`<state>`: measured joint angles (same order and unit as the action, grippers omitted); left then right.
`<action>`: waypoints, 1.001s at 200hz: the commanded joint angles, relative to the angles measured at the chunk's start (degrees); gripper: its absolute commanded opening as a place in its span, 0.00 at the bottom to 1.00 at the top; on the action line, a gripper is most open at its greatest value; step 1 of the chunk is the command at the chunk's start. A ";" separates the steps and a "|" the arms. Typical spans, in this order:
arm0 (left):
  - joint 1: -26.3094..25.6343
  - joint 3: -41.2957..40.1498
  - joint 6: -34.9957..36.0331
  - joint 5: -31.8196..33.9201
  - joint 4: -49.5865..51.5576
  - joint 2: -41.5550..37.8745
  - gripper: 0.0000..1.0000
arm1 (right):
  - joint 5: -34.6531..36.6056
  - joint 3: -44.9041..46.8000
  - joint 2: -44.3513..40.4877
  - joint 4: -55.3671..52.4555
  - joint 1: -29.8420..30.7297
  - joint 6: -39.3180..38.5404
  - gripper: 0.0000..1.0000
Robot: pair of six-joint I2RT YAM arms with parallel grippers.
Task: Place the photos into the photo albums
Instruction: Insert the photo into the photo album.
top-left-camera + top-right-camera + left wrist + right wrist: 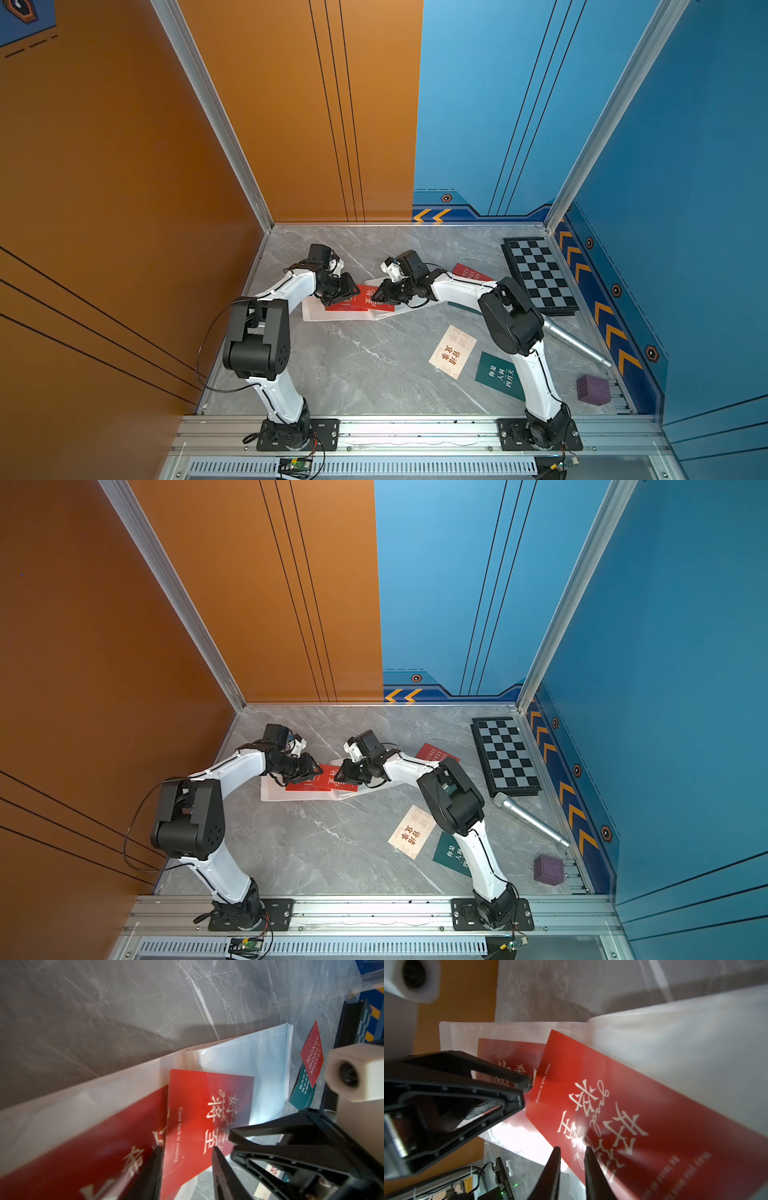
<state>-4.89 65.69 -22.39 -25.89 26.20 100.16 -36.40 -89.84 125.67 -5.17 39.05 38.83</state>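
The open white photo album (316, 313) (456, 1030) lies mid-table. One red photo (340, 306) (83, 1157) sits under its clear sleeve. A second red photo (380, 302) (197, 1095) (612, 1095) lies askew on top, and my right gripper (376, 296) (572, 1151) is part open at its edge. My left gripper (353, 293) (187, 1153) stands open, its jaws straddling that photo's other edge. More photos lie to the right: a red MONEY one (469, 272), a cream one (453, 351) and a dark green one (498, 374).
A checkerboard (540, 276) lies at the back right. A silver microphone (575, 343) and a purple cube (593, 388) are near the right wall. The right arm's elbow hangs over the MONEY photo and another green card (303, 1088).
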 commanded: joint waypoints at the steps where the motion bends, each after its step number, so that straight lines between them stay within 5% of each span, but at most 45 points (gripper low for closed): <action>1: 0.14 -0.25 -0.33 2.81 0.70 -0.91 0.32 | -2.08 -0.32 -4.76 -1.69 -0.37 -0.56 0.23; 64: -1.17 0.45 0.33 7.74 1.05 0.84 0.05 | -1.05 5.40 -9.17 -1.45 -2.07 -1.37 0.23; 200: -9.13 8.20 -1.53 6.20 1.48 9.55 0.02 | 0.83 18.44 -18.00 -2.20 -11.34 -4.42 0.23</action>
<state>-12.47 71.77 -22.98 -18.87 26.61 108.14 -37.23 -73.97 109.45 -5.93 30.30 36.60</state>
